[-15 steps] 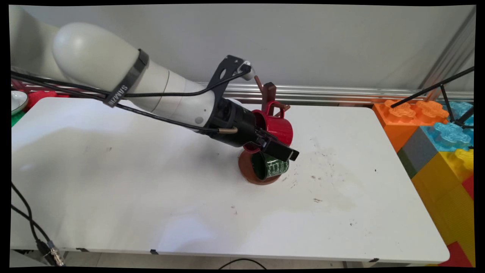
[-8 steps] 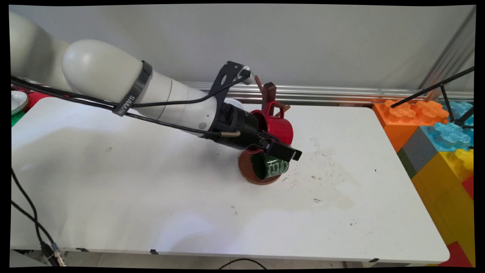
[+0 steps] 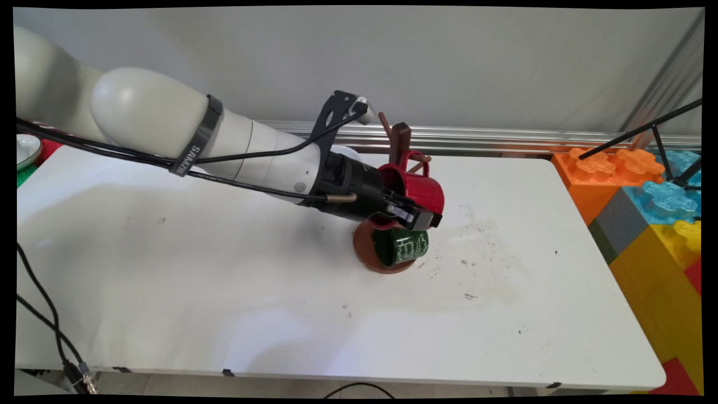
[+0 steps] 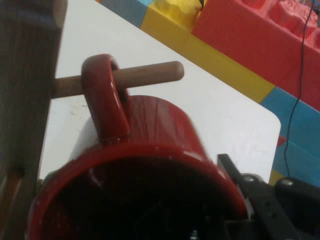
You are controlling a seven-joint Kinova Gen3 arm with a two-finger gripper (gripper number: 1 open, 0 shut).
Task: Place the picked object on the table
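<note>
Red mug (image 3: 416, 191) in gripper (image 3: 418, 216)

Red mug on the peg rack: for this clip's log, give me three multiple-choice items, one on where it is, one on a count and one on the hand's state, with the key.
1. Where is the red mug?
A. Flat on the table
B. Handle looped over a peg of the wooden rack
C. On the toy bricks

2. How many mugs are at the rack?
A. One
B. Two
C. Four

3. What is the hand doing?
A. Shut on the red mug
B. Open above the table
C. Shut on the green mug

Key: 1 B, the hand view shows the peg passing through its handle; 2 B, the red mug and a green mug lower down over the rack's base; 3 A, its fingers pinch the red mug's rim.
</note>
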